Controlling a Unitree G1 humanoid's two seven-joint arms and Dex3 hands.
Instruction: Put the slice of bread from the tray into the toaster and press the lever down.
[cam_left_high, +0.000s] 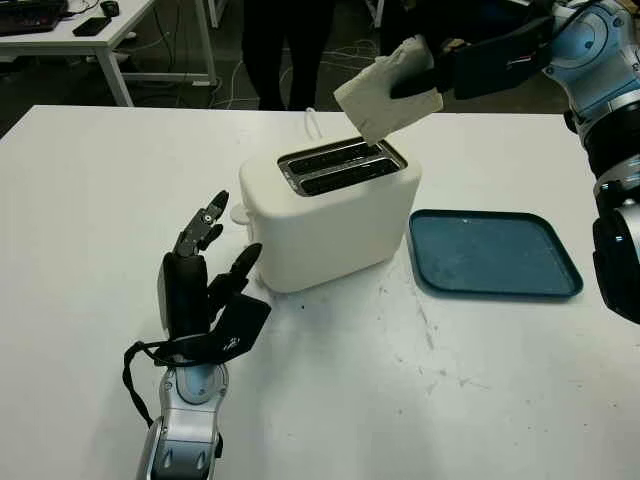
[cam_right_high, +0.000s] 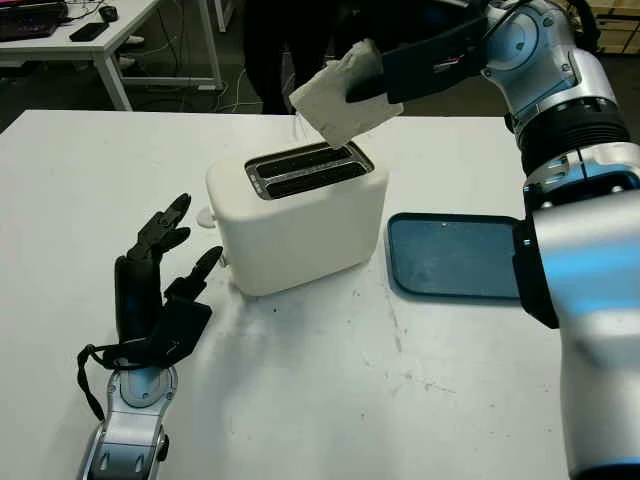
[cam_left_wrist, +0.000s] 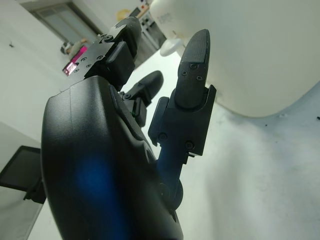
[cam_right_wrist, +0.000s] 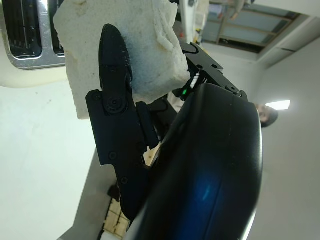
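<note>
**Bread held over the toaster slots**

From the head camera I saw my right hand (cam_left_high: 425, 70) up above the far end of the white two-slot plastic toaster (cam_left_high: 330, 210), fingers pinching the pale, square slice of bread (cam_left_high: 388, 95). The slice hung tilted, its lower corner just over the slots and not yet inside them. The dark blue rectangular plastic tray (cam_left_high: 495, 255) lay on the white table (cam_left_high: 90, 200) just beside the toaster, on my right arm's side, with nothing on it. My left hand (cam_left_high: 205, 285) stood near the toaster's near-left corner, holding nothing, fingers pointing up. I could not make out the toaster's lever. A person's dark-clad legs (cam_left_high: 285, 50) stood behind the table, cut off by the top edge.

In the left wrist view, the left hand's black fingers (cam_left_wrist: 192, 75) reached toward the toaster's white wall (cam_left_wrist: 260, 50); I could not tell whether they touched it.

In the right wrist view, a black finger (cam_right_wrist: 117, 85) pressed across the bread's face (cam_right_wrist: 150, 45), hiding a small part of it, with the chrome-rimmed slots (cam_right_wrist: 30, 30) behind, partly cut off.
</note>
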